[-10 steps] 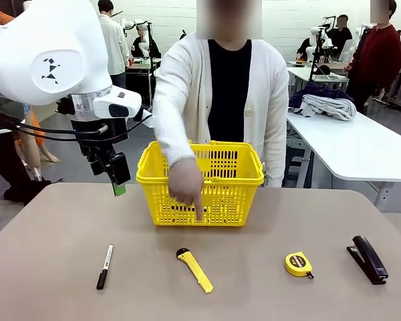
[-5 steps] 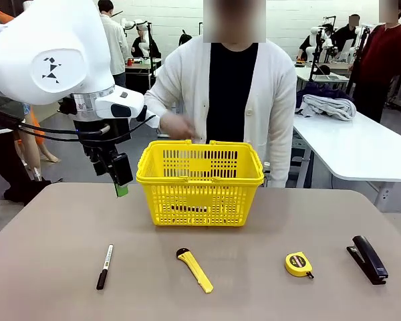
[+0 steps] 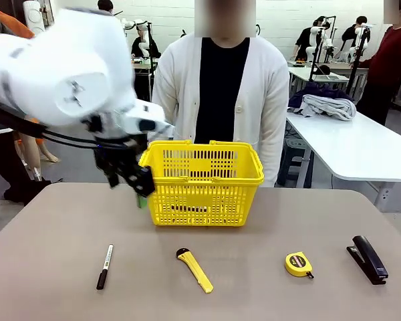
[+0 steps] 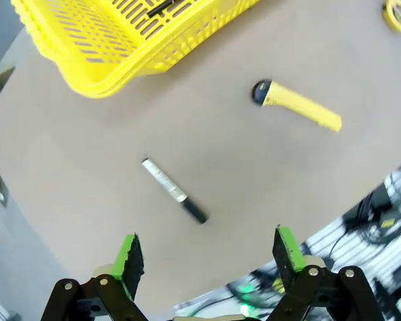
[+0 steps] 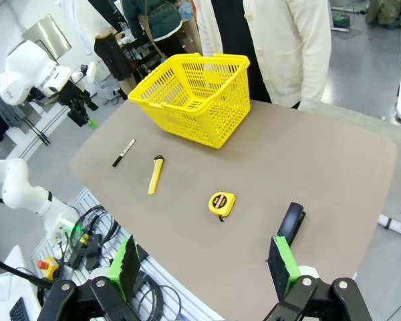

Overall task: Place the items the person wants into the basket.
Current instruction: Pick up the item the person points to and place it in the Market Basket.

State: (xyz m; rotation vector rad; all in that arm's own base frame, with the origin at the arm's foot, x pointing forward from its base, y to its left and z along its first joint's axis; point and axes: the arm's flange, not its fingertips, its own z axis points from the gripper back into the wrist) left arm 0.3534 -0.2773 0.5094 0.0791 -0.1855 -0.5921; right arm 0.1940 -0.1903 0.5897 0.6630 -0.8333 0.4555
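The yellow lattice basket (image 3: 200, 180) stands mid-table in front of the person (image 3: 220, 87) in a white cardigan, whose arms hang down. A slim dark thing (image 3: 187, 208) lies inside the basket. On the near table lie the yellow utility knife (image 3: 194, 269) and, at the right, the black stapler (image 3: 367, 259). My left gripper (image 3: 139, 187) hangs open by the basket's left wall, above the table. In the left wrist view its gripper (image 4: 207, 254) is open over the table with the knife (image 4: 297, 105) ahead. My right gripper (image 5: 204, 264) is open, held high, short of the stapler (image 5: 293, 223).
A black marker with a white barrel (image 3: 105, 266) lies at the near left and a yellow tape measure (image 3: 299, 263) sits between knife and stapler. Other tables, arms and people stand behind the person.
The person's hand, which pointed down in front of the basket, has drawn back to the side. My left arm has swung right, up to the basket's left wall.
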